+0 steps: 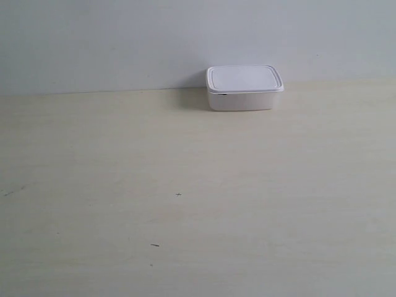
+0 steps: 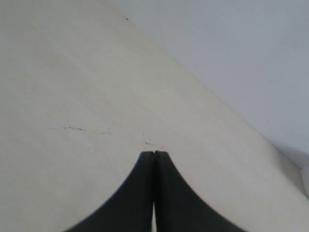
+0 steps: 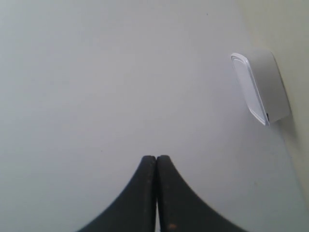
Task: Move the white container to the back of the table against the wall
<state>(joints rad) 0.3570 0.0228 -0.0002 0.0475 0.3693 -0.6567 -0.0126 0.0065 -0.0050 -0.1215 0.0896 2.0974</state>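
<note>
White container (image 1: 244, 88): it stands upright at the back of the desk (image 1: 185, 185), right of the middle in the exterior view. Its back side meets the line where the wall (image 1: 124, 43) begins; whether it really touches the wall I cannot tell.
Lid (image 1: 244, 78): white and flat with a raised rim, sitting closed on the box.
Shadow (image 1: 193, 98): a soft grey patch just beside the container, at the exterior view's left.
Desk: pale cream wood grain, with a few tiny dark marks (image 1: 178, 194) in the near part, well apart from the container.
Wall: plain pale grey and smooth.
Left jaws: pressed together tip to tip, with only a thin seam between the dark fingertips (image 2: 147, 162) and nothing held. Before them lies bare desk (image 2: 72, 87) with some small specks, and the wall (image 2: 231, 48) is behind it.
Right jaws: also pressed together, with nothing pinched, the dark fingertips (image 3: 148, 164) meeting in one line. They point toward the wall (image 3: 96, 72). The container (image 3: 263, 87) shows far to one side, well apart from them, resting on the desk (image 3: 280, 19).
</note>
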